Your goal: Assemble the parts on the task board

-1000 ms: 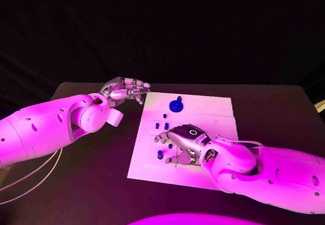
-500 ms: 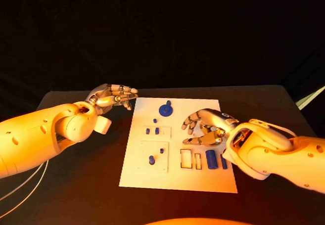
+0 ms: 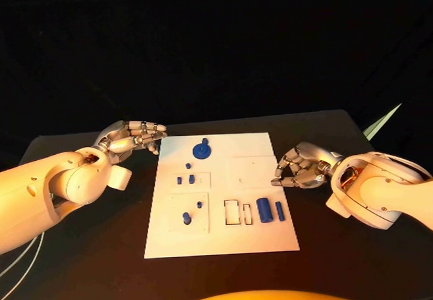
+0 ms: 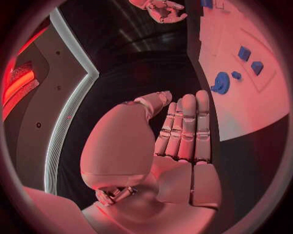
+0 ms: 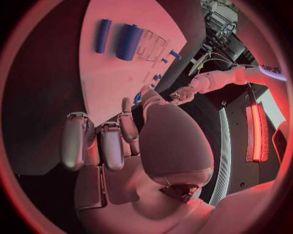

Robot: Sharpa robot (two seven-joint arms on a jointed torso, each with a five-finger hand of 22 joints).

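1. Spreading wide under everything is the black counter (image 3: 96,246), with dark room beyond its far edge.
2. Lying flat in the middle of the counter is the white task board (image 3: 258,234), its long side running away from the robot.
3. Off the board's far left corner, the left hand (image 3: 130,136) hovers over the counter with fingers curled in on nothing; the left wrist view shows them laid side by side.
4. At the board's right edge, the right hand (image 3: 301,168) has its fingers bent inward, and nothing shows in its hold.
5. On the board's far end sits a round blue gear (image 3: 203,150).
6. Near the board's right side lies a thick blue cylinder (image 3: 264,210), with a thinner blue bar (image 3: 279,211) just beside it.
7. Small blue pegs (image 3: 186,217) lie on the board's left half.
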